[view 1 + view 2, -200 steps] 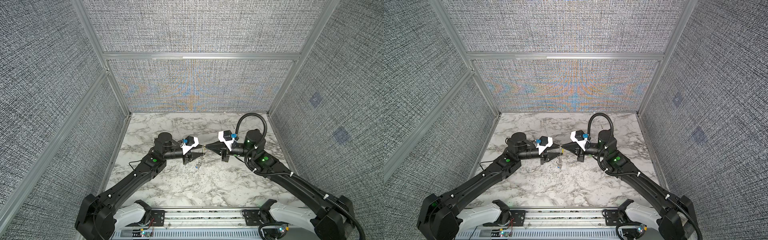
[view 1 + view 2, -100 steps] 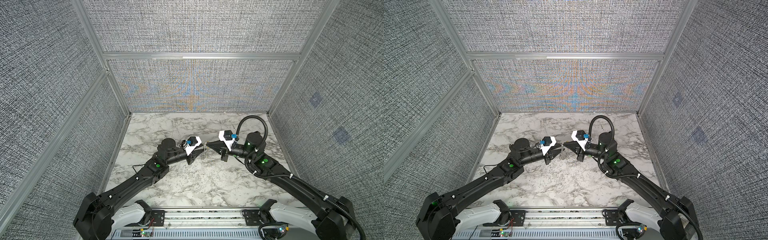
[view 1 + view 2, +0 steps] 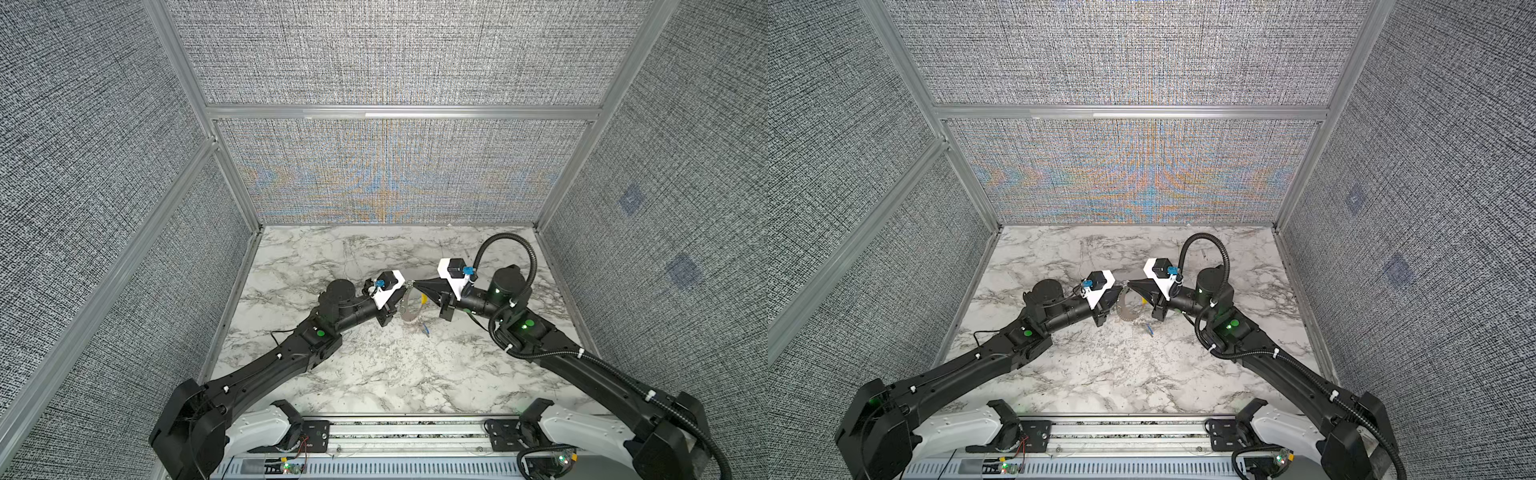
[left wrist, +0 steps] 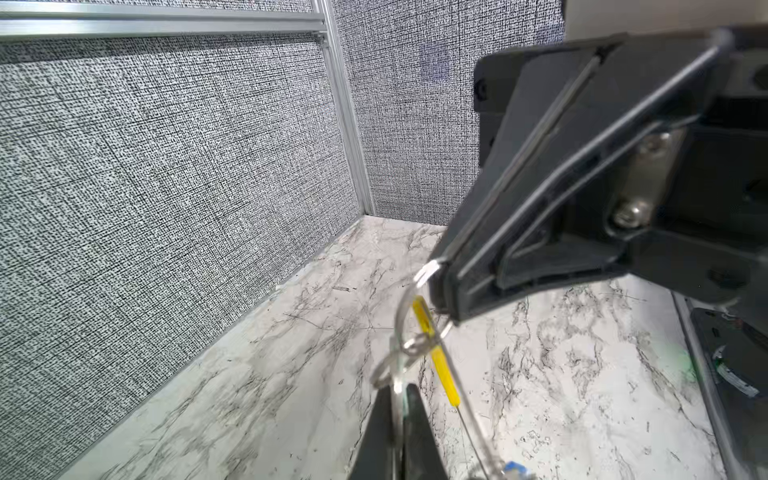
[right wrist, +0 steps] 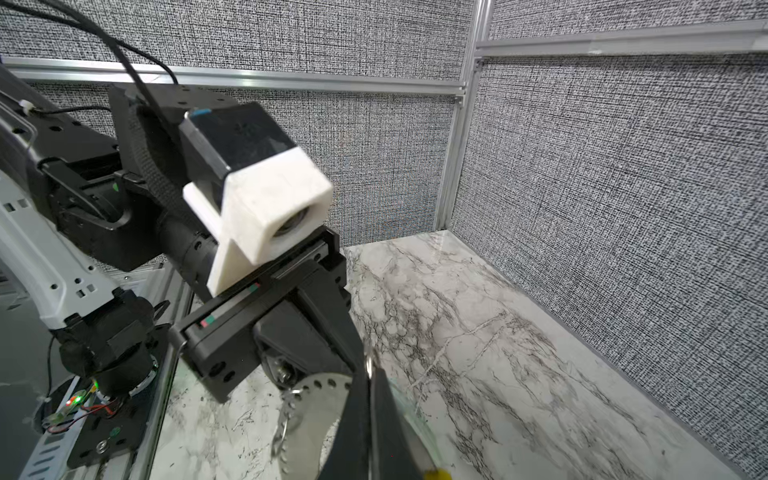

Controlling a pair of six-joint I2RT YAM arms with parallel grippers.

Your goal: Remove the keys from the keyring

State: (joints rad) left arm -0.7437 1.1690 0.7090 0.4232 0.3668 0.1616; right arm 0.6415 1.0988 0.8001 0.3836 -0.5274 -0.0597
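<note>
The marble table [image 3: 374, 374] is spanned by both arms, with the two tool tips set almost together above its middle. The right gripper [image 3: 412, 284] is seen with its fingers [image 4: 478, 266] fully closed, and the thin grey rim of the keyring [image 4: 400, 318] is pinched at their very tip. The left gripper [image 3: 400, 300] is likewise closed, and a neighbouring stretch of the same rim is caught between its fingers [image 4: 419, 436]. The hoop is held between the two tools and hangs below them, with its yellow sleeve [image 4: 436, 353] turned toward the right arm. The pale key [image 5: 316, 388] is seen under the left fingers. The blue key [image 3: 424, 329] is found lowest on the hoop.
</note>
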